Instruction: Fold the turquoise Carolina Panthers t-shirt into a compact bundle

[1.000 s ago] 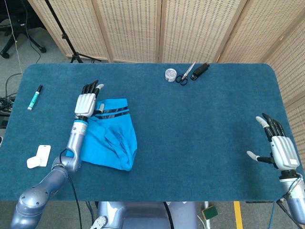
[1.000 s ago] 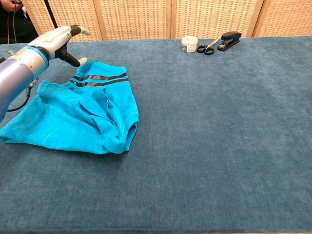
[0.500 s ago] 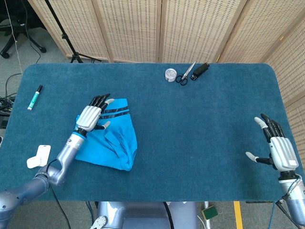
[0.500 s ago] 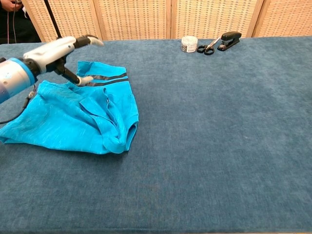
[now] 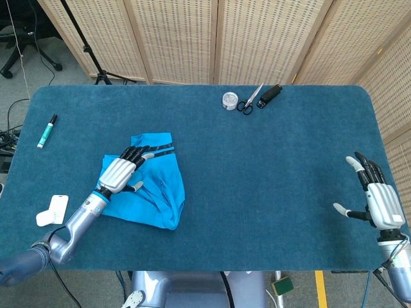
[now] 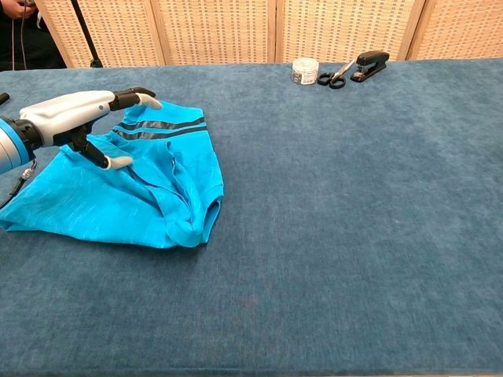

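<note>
Turquoise t-shirt (image 5: 154,186) beneath flat left hand (image 5: 119,172) (fingers spread).

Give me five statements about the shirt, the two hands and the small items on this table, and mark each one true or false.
1. The left hand is over the turquoise t-shirt. True.
2. The right hand holds a sleeve. False: it is open, far from the shirt, near the table's right edge.
3. The scissors lie between a small round container and a black stapler. True.
4. The green marker lies on the shirt. False: it lies apart, near the table's left edge.
5. The shirt is spread flat. False: it is partly folded.
</note>
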Tool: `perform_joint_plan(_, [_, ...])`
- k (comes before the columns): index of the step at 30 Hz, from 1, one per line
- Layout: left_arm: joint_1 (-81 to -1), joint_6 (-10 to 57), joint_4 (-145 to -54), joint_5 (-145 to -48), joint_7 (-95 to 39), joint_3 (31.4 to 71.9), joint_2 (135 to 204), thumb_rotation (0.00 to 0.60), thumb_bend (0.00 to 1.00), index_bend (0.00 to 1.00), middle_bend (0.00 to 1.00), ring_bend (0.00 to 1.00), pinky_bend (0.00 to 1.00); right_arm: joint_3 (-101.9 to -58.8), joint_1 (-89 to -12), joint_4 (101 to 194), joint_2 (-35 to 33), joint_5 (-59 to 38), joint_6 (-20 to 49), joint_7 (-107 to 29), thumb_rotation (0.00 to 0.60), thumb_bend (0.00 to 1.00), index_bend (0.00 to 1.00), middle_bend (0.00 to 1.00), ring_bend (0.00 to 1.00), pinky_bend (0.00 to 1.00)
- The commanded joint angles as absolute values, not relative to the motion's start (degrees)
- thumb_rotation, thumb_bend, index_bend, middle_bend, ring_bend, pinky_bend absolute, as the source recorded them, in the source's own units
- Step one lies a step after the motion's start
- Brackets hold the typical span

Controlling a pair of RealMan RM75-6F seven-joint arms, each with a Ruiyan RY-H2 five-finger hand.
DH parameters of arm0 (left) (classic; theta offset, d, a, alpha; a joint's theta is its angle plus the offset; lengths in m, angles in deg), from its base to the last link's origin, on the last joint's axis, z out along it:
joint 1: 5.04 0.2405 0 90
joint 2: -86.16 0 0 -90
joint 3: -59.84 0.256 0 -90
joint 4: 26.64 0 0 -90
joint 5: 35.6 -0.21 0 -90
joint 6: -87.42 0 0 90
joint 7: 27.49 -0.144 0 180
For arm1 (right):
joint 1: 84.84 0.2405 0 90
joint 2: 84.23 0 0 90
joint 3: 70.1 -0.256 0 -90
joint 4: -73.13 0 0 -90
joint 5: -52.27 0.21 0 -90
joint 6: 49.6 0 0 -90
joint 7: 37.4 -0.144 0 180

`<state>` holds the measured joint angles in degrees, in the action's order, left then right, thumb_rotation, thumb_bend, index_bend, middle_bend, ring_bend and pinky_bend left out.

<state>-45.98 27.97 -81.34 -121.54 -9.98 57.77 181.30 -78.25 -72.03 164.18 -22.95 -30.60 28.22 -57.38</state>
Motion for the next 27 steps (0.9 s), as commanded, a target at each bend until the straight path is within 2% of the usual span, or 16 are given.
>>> perform_joint_plan(1, [-46.07,28.09,-80.31,-121.72,-10.31,57.77,181.96,0.600,0.33,0.00,0.00,0.00,0.00,-78.24,-72.03,164.20,-22.95,-30.62,28.22,-57.32,0.600,0.00,0.00,0.00,0.00,0.00])
perform_joint_plan(11, [-47.20,29.07,-75.12,-122.37,-10.74,57.63,185.46,0.600,0.33,0.00,0.00,0.00,0.00,-78.19,-72.01,164.24,-22.87,-30.63,28.15,-57.04,0.600,0.00,0.00,0.00,0.00,0.00])
perform_joint_plan(27, [-46.44,27.79,-73.85,-125.90,-8.57,60.87,183.92,0.600,0.36,0.01,0.00,0.00,0.00,-78.37,-72.13,164.14,-23.06,-30.43,28.26,-57.65,0.600,0.00,0.00,0.00,0.00,0.00])
